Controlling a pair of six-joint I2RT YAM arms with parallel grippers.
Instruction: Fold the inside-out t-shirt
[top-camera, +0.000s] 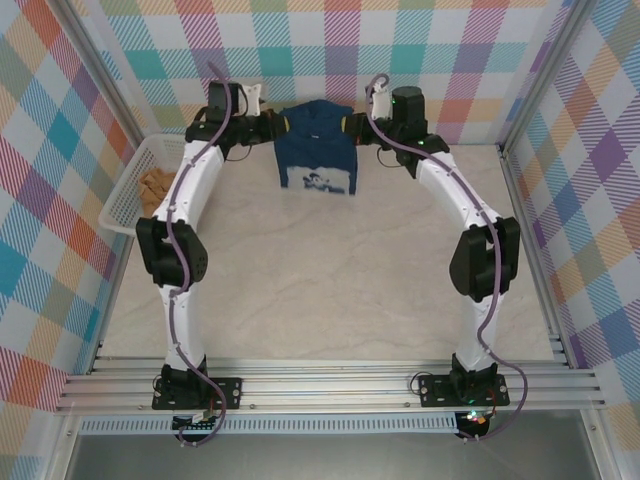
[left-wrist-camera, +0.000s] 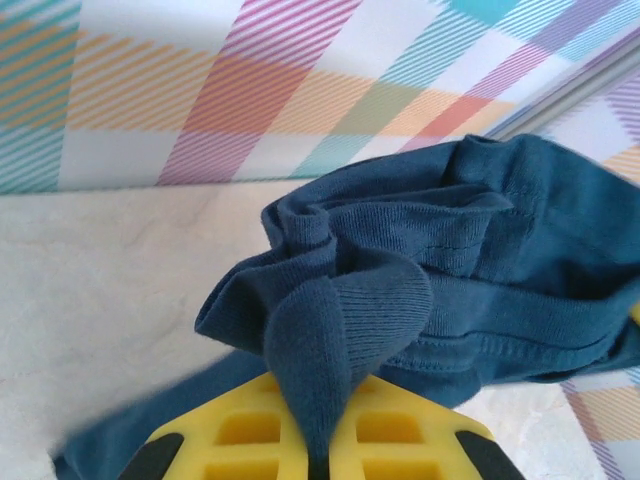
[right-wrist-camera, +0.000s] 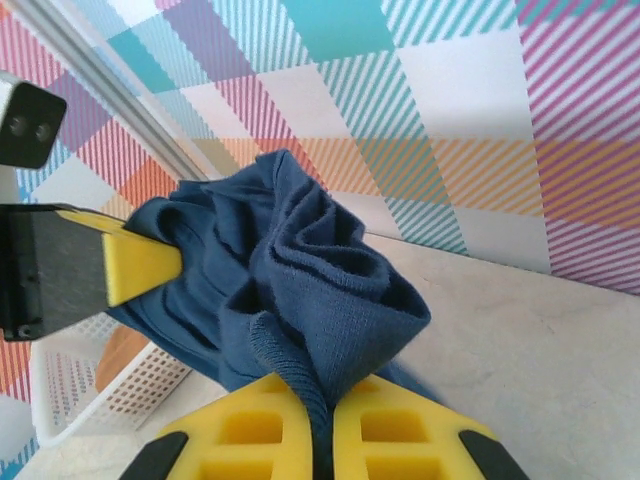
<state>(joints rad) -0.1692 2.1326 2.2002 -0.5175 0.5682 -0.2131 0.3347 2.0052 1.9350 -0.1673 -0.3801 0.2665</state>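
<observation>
Shirt (top-camera: 317, 150) is pinched at both upper corners: left gripper (left-wrist-camera: 318, 455) and right gripper (right-wrist-camera: 322, 440) are each clamped on a bunched fold. It is hung between them over the far end of the table (top-camera: 330, 290), by the wall. Both grips should be held level and drawn apart evenly before laying down. From above, pale print and hang are given; at the wrists, how little cloth is caught.

Pastel plaid walls (top-camera: 400, 60); pale marble tabletop (top-camera: 320, 280); aluminium frame rails (top-camera: 330, 385).
</observation>
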